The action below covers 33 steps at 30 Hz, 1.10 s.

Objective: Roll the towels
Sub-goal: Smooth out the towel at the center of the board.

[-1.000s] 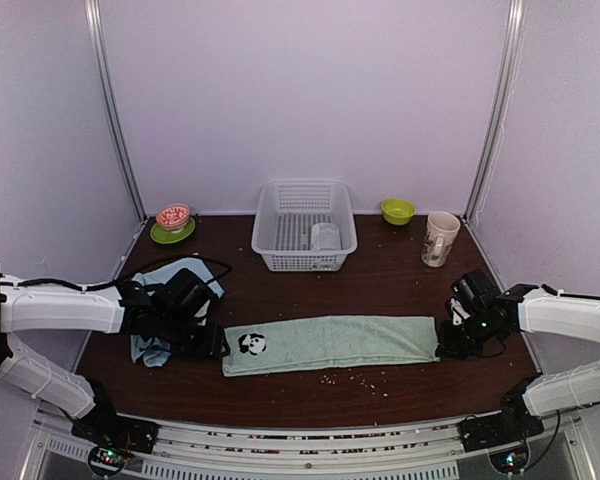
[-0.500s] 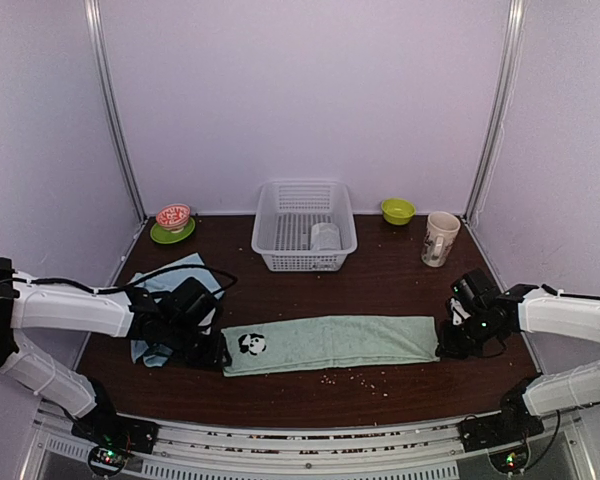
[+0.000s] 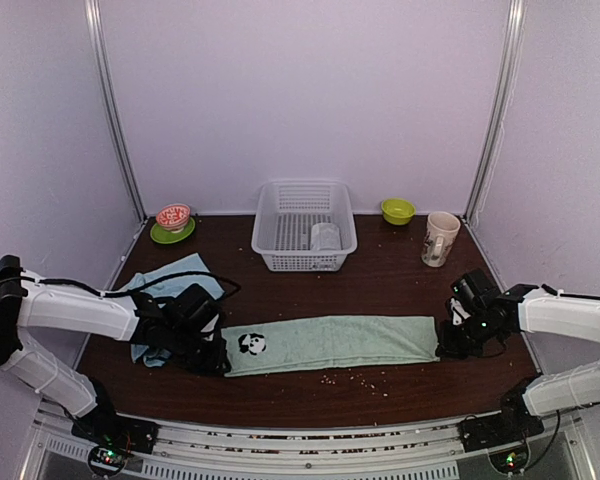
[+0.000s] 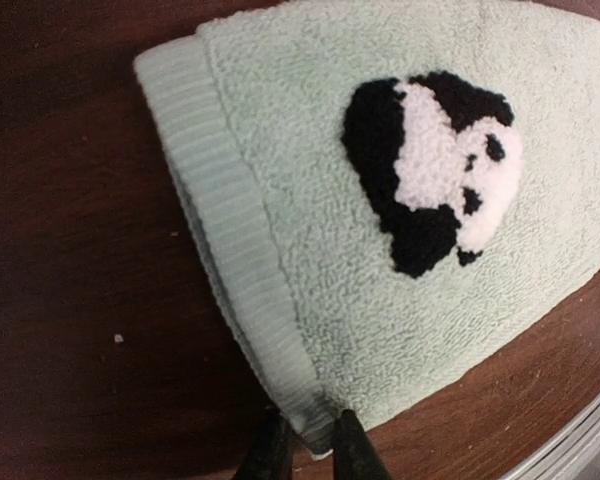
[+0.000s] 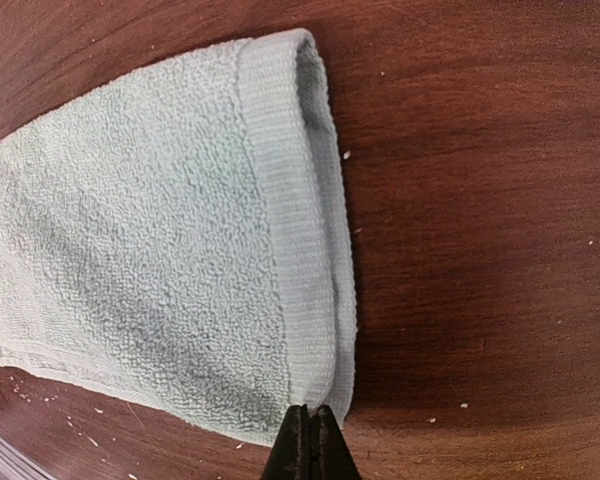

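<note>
The pale green towel (image 3: 330, 342) with the panda patch (image 3: 252, 344) lies flat in a long folded strip across the front of the table. My left gripper (image 3: 214, 362) is at its near left corner. In the left wrist view the gripper (image 4: 312, 450) is closing on the ribbed hem of the towel (image 4: 380, 250) near the panda patch (image 4: 435, 170). My right gripper (image 3: 443, 349) is at the near right corner. In the right wrist view it (image 5: 311, 440) is shut on the towel's hem (image 5: 295, 250). The light blue towel (image 3: 152, 290) lies crumpled behind my left arm. The greyish-white towel (image 3: 325, 237) sits in the basket.
A white lattice basket (image 3: 280, 225) stands at the back centre. A green bowl (image 3: 398, 210) and a patterned cup (image 3: 440, 238) are at the back right. A red bowl on a green saucer (image 3: 173, 221) is at the back left. Crumbs (image 3: 355, 377) lie near the towel's front edge.
My left gripper has moved down along the towel's left end to its near corner and is closing on the hem. The right arm and the towel have not moved.
</note>
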{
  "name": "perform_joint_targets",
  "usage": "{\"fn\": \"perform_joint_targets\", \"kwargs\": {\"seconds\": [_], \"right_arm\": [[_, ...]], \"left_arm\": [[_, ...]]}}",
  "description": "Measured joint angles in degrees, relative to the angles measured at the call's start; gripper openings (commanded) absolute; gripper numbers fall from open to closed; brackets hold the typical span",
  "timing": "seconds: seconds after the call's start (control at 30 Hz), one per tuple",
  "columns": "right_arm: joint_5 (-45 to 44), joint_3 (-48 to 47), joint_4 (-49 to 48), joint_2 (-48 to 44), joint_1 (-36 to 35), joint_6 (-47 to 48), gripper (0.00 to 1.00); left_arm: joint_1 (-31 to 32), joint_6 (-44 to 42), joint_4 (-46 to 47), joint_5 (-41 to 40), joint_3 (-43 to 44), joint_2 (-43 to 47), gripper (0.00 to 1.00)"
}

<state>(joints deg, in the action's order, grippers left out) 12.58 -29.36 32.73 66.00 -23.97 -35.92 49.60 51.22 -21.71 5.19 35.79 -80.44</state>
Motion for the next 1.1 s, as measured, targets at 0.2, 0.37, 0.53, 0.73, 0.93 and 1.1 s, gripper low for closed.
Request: {"fn": "perform_joint_targets", "kwargs": {"seconds": [0.2, 0.37, 0.53, 0.73, 0.93, 1.1], "right_arm": [[0.0, 0.0, 0.0, 0.0, 0.0, 0.0, 0.0], [0.0, 0.0, 0.0, -0.1, 0.0, 0.0, 0.0], [0.0, 0.0, 0.0, -0.1, 0.0, 0.0, 0.0], [-0.1, 0.0, 0.0, -0.4, 0.0, 0.0, 0.0], [-1.7, 0.0, 0.2, -1.7, 0.0, 0.0, 0.0], [-3.0, 0.0, 0.5, -2.2, 0.0, -0.3, 0.0]], "left_arm": [[0.0, 0.1, 0.3, -0.1, 0.0, 0.0, 0.03], [0.0, 0.1, -0.2, -0.3, 0.0, 0.9, 0.0], [0.0, 0.1, -1.2, -0.3, 0.0, 2.3, 0.0], [0.0, 0.1, -2.4, -0.5, 0.3, 4.5, 0.0], [0.0, -0.1, -3.3, -1.7, 0.7, 6.2, 0.0], [0.0, -0.3, -4.0, -2.6, 0.7, 6.3, 0.0]]}}
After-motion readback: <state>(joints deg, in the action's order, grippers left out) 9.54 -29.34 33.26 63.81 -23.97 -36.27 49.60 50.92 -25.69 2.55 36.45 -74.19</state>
